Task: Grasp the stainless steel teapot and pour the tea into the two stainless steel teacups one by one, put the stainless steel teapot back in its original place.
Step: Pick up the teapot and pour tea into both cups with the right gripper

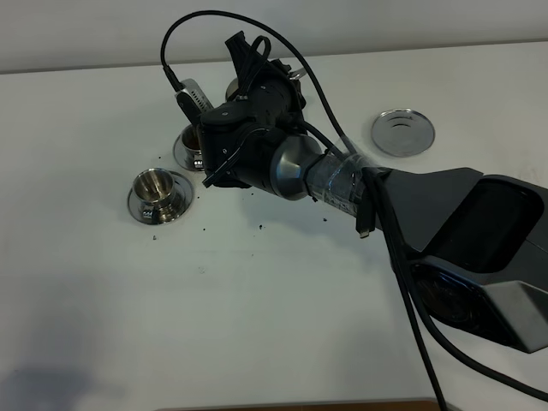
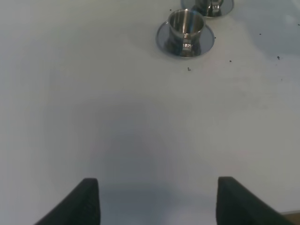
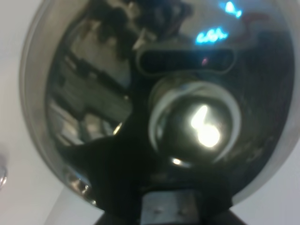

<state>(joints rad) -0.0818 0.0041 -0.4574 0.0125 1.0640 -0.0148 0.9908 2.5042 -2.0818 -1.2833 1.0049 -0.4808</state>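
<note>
Stainless steel teapot aloft over far teacup, mostly hidden by right arm; coaster bare, well apart. Left wrist: left claw spread, idle above tabletop. Right wrist: lid knob close up, right claw seemingly clamped on the handle. Pouring stage, probably; next, steady tilt, then near teacup.

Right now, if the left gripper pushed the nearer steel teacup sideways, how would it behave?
The teacup looks polished and rigid, so probably slippery to grip. It stands, apparently loose, on its saucer, small and likely light, so a push may slide or tip it.
</note>
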